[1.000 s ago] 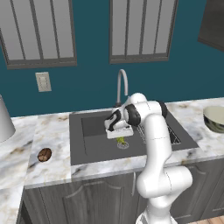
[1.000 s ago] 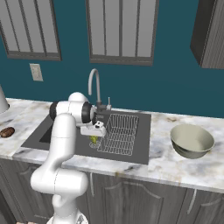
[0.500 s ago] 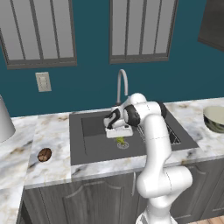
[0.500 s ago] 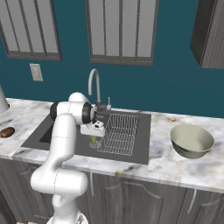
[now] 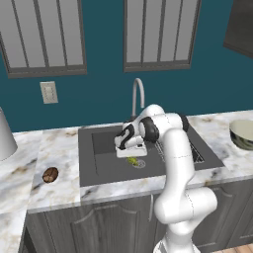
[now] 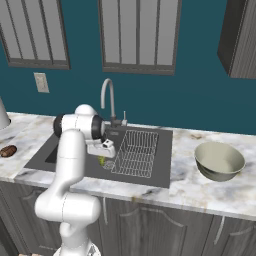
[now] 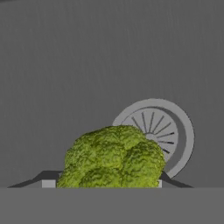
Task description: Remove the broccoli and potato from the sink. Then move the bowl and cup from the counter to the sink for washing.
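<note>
Down in the dark grey sink point(image 5: 104, 170) point(image 6: 165, 150), my gripper point(image 5: 132, 156) point(image 6: 102, 156) point(image 7: 103, 184) is shut on the broccoli point(image 5: 132, 160) point(image 6: 101, 161) point(image 7: 113, 157). The floret is low, right by the round drain point(image 7: 166, 127), and fills the gap between both fingertips point(image 7: 48, 183). I cannot tell whether it touches the sink floor. The potato point(image 5: 50, 174) point(image 6: 8, 151) lies on the marble counter point(image 5: 59, 148) point(image 6: 200, 192) left of the sink. The bowl point(image 5: 243, 133) point(image 6: 219, 161) stands upright on the counter to the right. The cup is out of view.
A wire rack point(image 6: 135, 152) fills the right half of the basin, close beside the hand. The curved chrome faucet point(image 5: 138, 94) point(image 6: 107, 95) rises behind the sink, above the arm. A white rounded object point(image 5: 5, 136) stands at the far left of the counter.
The hand has moved a little to the left and stays low, just left of the drain. The broccoli is still between the fingers, which have drawn in a little.
</note>
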You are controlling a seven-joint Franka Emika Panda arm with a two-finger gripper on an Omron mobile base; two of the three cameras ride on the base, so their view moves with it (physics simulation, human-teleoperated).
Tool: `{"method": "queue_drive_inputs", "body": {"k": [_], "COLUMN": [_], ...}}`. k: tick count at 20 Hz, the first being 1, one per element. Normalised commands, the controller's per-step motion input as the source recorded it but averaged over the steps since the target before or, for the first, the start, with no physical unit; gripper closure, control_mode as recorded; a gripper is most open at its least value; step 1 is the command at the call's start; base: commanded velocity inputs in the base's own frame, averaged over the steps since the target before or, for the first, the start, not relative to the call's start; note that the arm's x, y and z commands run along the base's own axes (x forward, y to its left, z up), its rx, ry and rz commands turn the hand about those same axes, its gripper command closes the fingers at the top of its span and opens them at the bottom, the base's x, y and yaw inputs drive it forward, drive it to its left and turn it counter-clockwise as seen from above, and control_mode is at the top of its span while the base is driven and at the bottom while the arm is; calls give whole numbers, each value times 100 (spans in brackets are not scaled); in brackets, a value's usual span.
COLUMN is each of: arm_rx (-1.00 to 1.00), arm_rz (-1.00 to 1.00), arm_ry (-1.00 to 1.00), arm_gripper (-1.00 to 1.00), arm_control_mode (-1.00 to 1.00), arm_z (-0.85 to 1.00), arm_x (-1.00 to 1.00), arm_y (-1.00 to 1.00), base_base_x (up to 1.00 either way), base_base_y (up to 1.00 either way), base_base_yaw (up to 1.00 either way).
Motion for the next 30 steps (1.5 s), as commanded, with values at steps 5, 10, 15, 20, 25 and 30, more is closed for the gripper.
{"method": "queue_drive_inputs", "body": {"k": [5,10,15,20,25,30], "arm_rx": [-8,-10,-7,-1,0,0], "arm_rz": [0,0,-2,-4,-3,-2], "arm_ry": [-21,-27,-25,-28,-22,-7], "arm_gripper": [100,100,100,100,100,100], "arm_control_mode": [-100,-100,-100,-100,-100,-100], "arm_z": [2,14,22,33,33,40], "arm_x": [-20,-16,-5,0,0,0], "arm_y": [25,12,3,2,7,14], "base_base_x": [0,0,0,0,0,0], "base_base_y": [0,0,0,0,0,0], "base_base_yaw": [0,0,0,0,0,0]}}
